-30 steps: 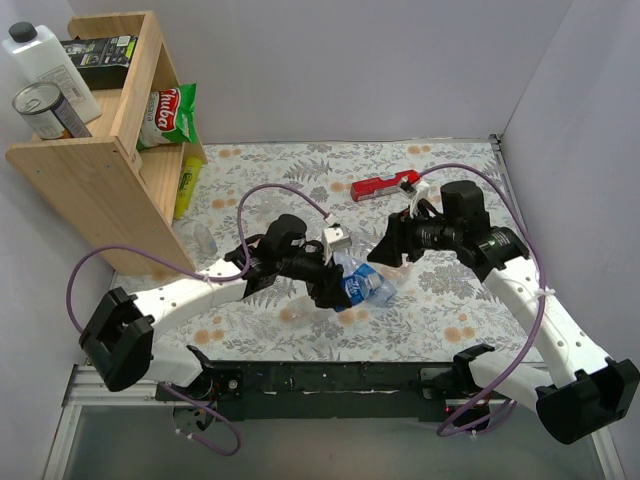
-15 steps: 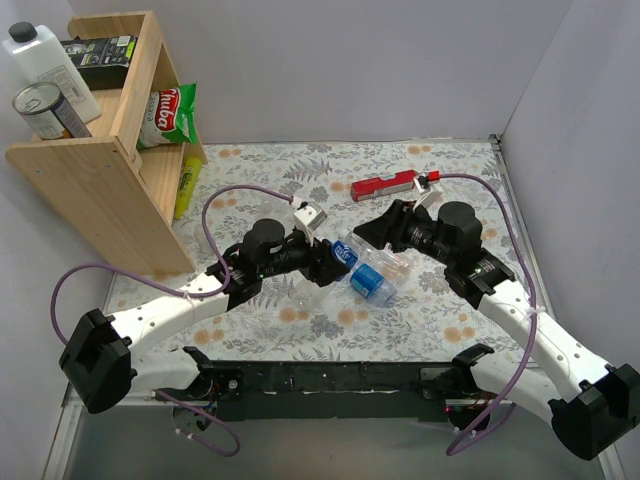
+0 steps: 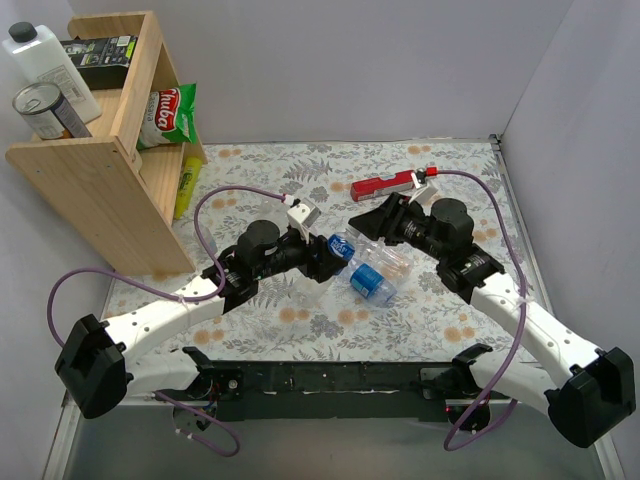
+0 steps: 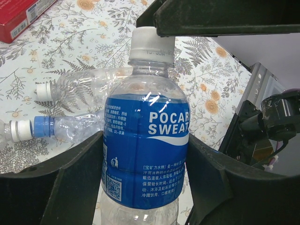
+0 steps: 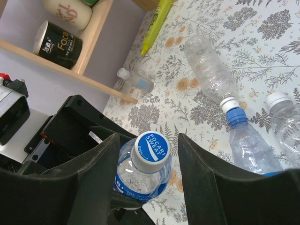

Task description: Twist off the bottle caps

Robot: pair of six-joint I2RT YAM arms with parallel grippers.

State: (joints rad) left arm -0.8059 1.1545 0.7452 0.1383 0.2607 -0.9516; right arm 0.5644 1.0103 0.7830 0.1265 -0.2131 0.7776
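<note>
My left gripper (image 4: 145, 143) is shut on a clear bottle with a blue Pocari Sweat label (image 4: 145, 154) and holds it above the table; in the top view the gripper (image 3: 323, 263) and the bottle (image 3: 343, 249) are near the table's middle. The bottle's whitish cap (image 4: 151, 44) has a blue top (image 5: 151, 151). My right gripper (image 5: 149, 140) is open, with its fingers (image 5: 89, 180) either side of the cap and a gap on each side; in the top view it (image 3: 368, 226) faces the bottle's top. Several other capped bottles (image 3: 375, 282) lie on the table below.
A red box (image 3: 385, 185) lies behind the right gripper. A wooden shelf (image 3: 100, 170) at the left carries a white jug (image 3: 45, 60), a can (image 3: 45, 110) and a snack bag (image 3: 172, 115). A yellow-green tube (image 5: 157, 18) and a small bottle (image 5: 136, 83) lie beside it.
My left gripper has lifted the bottle away from the lying bottles and turned it towards the right arm. My right gripper has swung left and come round the cap.
</note>
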